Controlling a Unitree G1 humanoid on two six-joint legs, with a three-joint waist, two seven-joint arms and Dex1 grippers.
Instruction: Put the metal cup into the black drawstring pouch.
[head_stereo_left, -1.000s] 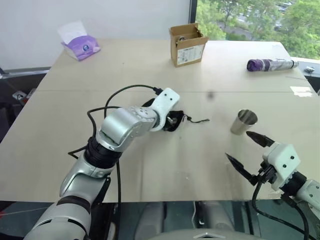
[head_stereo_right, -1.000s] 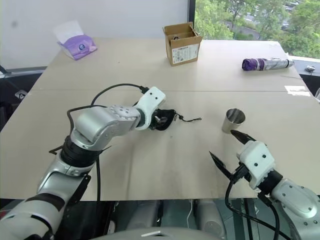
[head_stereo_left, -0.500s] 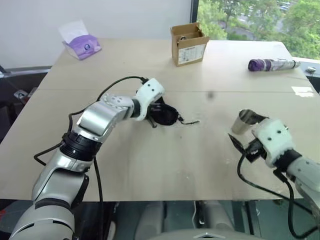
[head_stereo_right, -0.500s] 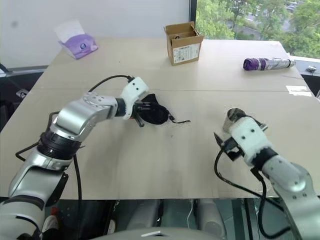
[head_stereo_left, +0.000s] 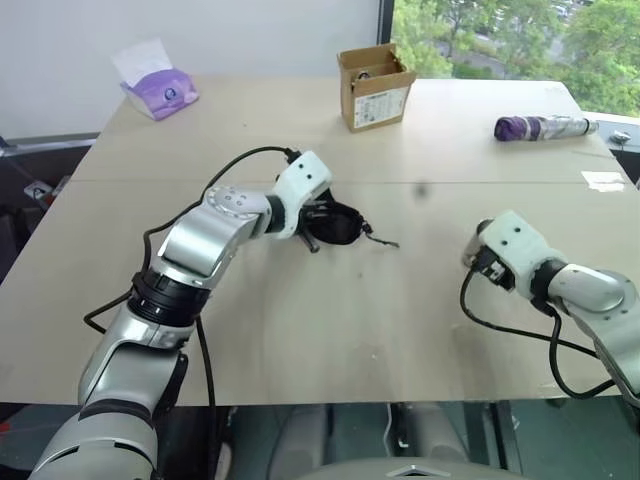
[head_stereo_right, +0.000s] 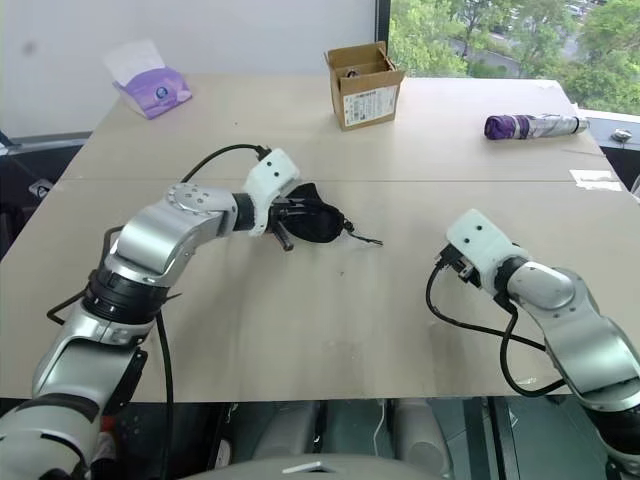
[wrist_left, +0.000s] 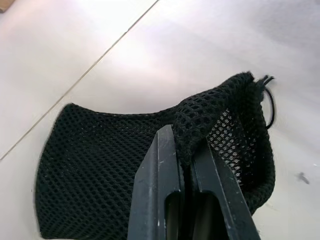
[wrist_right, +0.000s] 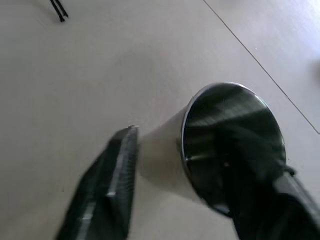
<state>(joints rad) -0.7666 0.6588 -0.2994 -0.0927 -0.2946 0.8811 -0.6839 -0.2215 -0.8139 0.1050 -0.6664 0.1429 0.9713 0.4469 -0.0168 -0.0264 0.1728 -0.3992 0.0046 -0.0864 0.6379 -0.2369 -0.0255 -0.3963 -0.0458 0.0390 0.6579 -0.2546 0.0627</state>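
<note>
Your left gripper is pinching the pouch at its mouth rim, jaws fully closed on the mesh, holding one lip raised off the table. The pouch is sitting near the table's centre, its cord trailing toward 4 o'clock. Your right gripper is straddling one wall of the cup, which is standing at about 3 o'clock from the pouch and well apart from it. One finger is standing just clear of the cup's wall and the other is reaching into the cup's mouth, so the jaws are part open and not yet clamped.

To do this step well, you should be centring the cup's wall between the fingers before squeezing; as things stand it is sitting nearer one finger, and an uneven close is likely to tip or skid it. Grip low enough that the tapered, slick wall is not squirting upward. Keep the pouch lip high and try to spread the mouth, since a single pinch is leaving the opening narrow.

Counting: one cup, one pouch, one cardboard box at 12 o'clock, one tissue pack at 10 o'clock, one purple roll at 2 o'clock.
</note>
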